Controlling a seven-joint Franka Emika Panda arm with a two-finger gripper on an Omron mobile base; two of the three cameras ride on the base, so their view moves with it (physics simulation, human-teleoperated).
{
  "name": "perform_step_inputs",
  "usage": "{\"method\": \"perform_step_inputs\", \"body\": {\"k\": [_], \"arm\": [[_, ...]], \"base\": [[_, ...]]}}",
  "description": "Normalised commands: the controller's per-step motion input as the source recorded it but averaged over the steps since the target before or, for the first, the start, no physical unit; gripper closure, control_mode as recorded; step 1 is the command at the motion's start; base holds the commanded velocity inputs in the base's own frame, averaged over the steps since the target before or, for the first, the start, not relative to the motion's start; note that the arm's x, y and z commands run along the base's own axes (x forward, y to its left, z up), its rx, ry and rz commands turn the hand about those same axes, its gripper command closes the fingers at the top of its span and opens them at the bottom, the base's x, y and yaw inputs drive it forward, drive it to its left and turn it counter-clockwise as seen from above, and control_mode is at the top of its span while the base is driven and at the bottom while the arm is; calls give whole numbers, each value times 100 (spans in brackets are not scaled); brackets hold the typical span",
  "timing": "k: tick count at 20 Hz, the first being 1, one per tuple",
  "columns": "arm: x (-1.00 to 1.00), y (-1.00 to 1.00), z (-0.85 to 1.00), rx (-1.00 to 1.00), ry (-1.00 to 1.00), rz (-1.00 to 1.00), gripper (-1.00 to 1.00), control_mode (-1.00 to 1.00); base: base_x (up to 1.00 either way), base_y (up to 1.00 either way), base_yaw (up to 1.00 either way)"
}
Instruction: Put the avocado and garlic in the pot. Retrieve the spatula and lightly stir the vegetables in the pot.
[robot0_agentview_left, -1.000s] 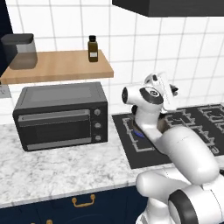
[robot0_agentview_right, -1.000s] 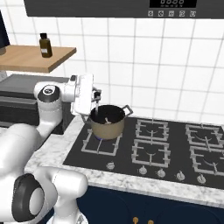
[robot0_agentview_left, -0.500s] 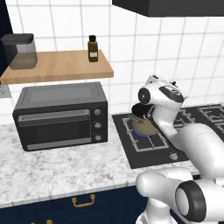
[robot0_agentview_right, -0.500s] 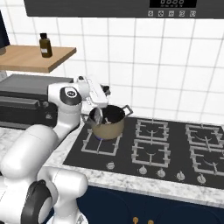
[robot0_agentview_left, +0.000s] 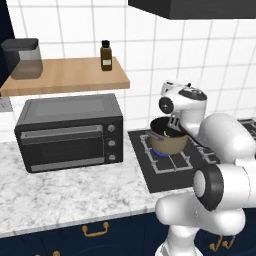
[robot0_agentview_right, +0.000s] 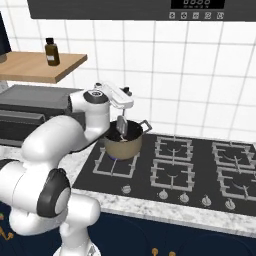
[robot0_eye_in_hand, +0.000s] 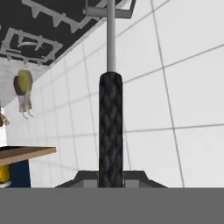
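Your pincer (robot0_agentview_right: 121, 126) is clamped on the spatula (robot0_eye_in_hand: 110, 131), its black handle between the fingers; the pot (robot0_agentview_right: 123, 143) sits directly beneath on the burner, so the blade hangs into its mouth, seemingly for stirring; its contents are hidden.

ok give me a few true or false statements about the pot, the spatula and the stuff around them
1. The pot sits on a burner of the stove. True.
2. The gripper holds the spatula by its black handle. True.
3. The brown bottle stands on the counter. False: it stands on the wooden shelf.
4. The toaster oven door is open. False: it is shut.
5. The gripper is over the marble counter. False: it is over the pot.
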Motion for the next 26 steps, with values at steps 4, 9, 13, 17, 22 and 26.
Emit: {"method": "perform_step_inputs", "body": {"k": [4, 9, 13, 17, 22, 26], "arm": [[93, 36, -22, -8, 11, 9, 100, -100], [46, 19, -54, -12, 2, 7, 100, -100], [32, 16, -58, -11, 0, 5, 100, -100], [46, 0, -43, -7, 0, 4, 100, -100], [5, 0, -20, -5, 0, 2, 100, -100], [-57, 0, 0, -11, 0, 0, 100, -100]], "base": [[0, 0, 0], [0, 0, 0], [0, 0, 0], [0, 0, 0], [0, 0, 0], [0, 0, 0]]}}
